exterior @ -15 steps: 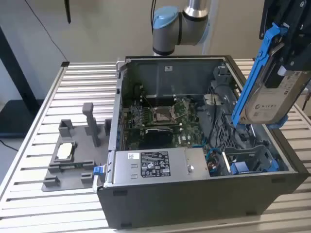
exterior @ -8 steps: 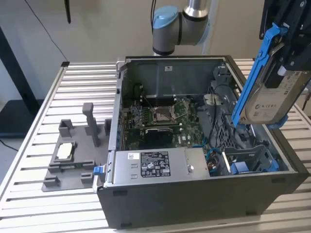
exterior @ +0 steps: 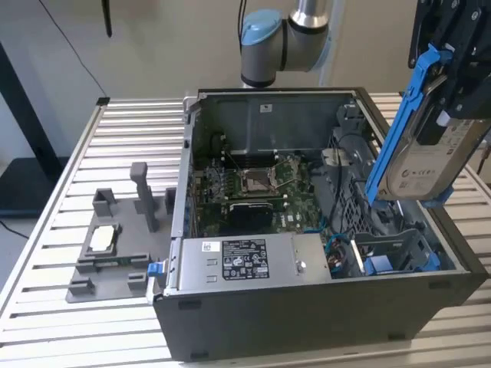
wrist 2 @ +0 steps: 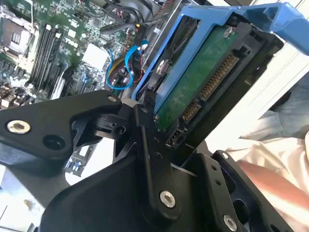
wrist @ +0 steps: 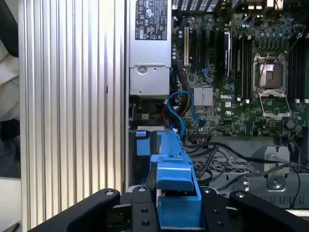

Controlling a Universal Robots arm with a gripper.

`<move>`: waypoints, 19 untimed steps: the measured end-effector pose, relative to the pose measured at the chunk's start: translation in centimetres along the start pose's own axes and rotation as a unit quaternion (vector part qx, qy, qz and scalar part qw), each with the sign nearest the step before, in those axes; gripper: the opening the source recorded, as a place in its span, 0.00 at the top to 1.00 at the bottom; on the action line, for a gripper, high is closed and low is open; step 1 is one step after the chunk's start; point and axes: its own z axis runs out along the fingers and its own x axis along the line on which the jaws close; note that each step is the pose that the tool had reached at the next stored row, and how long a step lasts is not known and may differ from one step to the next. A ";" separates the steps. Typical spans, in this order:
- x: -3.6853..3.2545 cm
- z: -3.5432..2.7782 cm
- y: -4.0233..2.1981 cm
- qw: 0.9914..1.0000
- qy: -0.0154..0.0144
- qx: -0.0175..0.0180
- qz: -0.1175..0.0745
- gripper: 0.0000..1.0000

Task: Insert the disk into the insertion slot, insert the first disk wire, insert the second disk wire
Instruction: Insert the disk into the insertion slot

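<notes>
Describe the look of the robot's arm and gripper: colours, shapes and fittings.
The arm has a polished silver tube meeting a rounded grey joint housing capped in light blue, with a thin black cable beside it. The gripper is matt black, built of flat angular plates and link bars. In both wrist views these carry round silver screw heads and small holes.

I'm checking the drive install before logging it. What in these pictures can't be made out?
Gripper: cut off by the exterior view's top and right edges.
Slot: in the first wrist view, the held disk covers part of it.
Cables: in the first wrist view they lie in a tangle, and which ones serve the disk cannot be told.
</notes>
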 end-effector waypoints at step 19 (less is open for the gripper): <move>0.03 2.94 -0.15 1.000 0.000 0.000 -0.001 0.67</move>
